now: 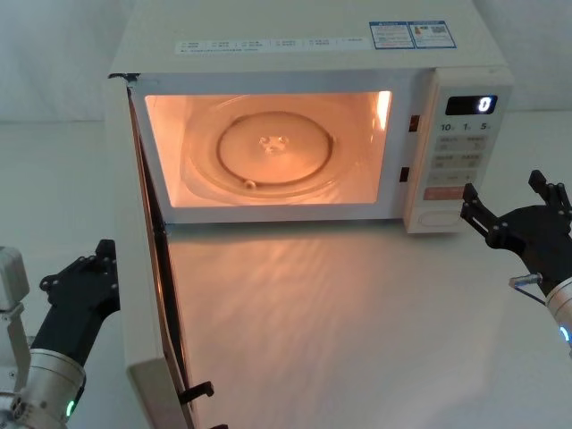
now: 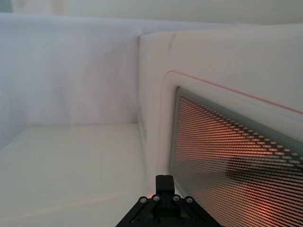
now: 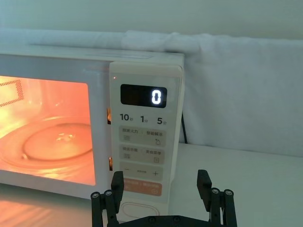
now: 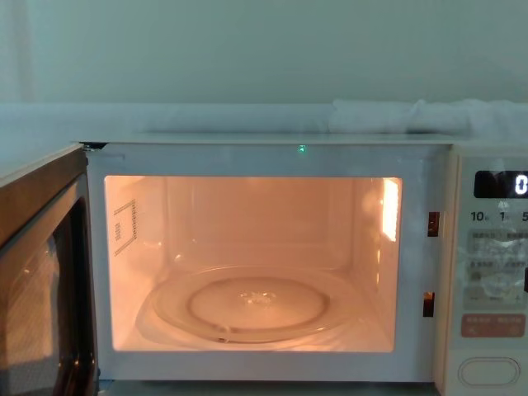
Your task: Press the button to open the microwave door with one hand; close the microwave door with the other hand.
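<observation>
The button [image 1: 437, 216] sits at the bottom of the control panel [image 1: 460, 152], on the right side of the microwave [image 1: 313, 116]. It is a wide, pale, rounded key, just under an orange-pink key [image 3: 141, 187]. Nothing touches it.

The microwave door [image 1: 147, 295] is swung wide open on the left side. It sticks out toward the near edge of the worktop [image 1: 340, 331]. Its dark window [image 2: 236, 161] with a thin pink line around it shows up close in the left wrist view.

Inside, the light is on and glows orange. A round glass plate [image 1: 273, 152] lies flat on the floor of the oven. The screen [image 1: 471, 105] on the panel shows a 0.

The right gripper [image 1: 505, 201] hangs just beside the panel, near the button but apart from it. Its 2 fingers [image 3: 116, 187] are spread wide and hold nothing.

The left gripper [image 1: 89, 277] is low on the left, close to the outer face of the open door. I cannot tell if it touches the door. I also cannot tell how its fingers are set. A green light glows on its silver wrist [image 1: 54, 380].
</observation>
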{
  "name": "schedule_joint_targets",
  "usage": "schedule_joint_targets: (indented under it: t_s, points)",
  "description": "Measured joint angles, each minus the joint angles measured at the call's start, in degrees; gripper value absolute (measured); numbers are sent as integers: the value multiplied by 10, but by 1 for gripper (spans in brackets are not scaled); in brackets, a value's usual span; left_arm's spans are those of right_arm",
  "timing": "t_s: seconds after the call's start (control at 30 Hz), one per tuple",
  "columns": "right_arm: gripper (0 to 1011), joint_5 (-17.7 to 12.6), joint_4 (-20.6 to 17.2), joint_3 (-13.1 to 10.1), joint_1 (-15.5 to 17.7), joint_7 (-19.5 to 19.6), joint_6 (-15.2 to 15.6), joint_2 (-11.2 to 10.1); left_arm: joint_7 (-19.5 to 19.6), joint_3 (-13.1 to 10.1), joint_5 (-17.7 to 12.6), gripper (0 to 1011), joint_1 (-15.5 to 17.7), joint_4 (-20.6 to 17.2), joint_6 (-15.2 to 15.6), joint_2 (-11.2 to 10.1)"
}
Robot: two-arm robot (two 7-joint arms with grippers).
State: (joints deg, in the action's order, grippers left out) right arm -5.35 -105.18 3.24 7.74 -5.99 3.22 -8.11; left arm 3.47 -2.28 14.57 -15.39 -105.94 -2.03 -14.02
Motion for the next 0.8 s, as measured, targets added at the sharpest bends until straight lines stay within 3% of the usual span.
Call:
schedule_joint_targets:
  t_s: [0.3, 0.33, 0.6, 0.8]
  points:
    - [1002, 0, 0, 0, 0, 0, 0, 0, 49, 12, 11, 0, 2, 0, -7, -13]
    - [1002, 0, 0, 0, 0, 0, 0, 0, 72, 20, 18, 0, 3, -2, -5, -25]
    - [1002, 0, 0, 0, 0, 0, 0, 0, 127, 52, 59, 0, 2, -19, 12, -69]
    - [1002, 0, 0, 0, 0, 0, 0, 0, 181, 80, 120, 0, 0, -38, 43, -117]
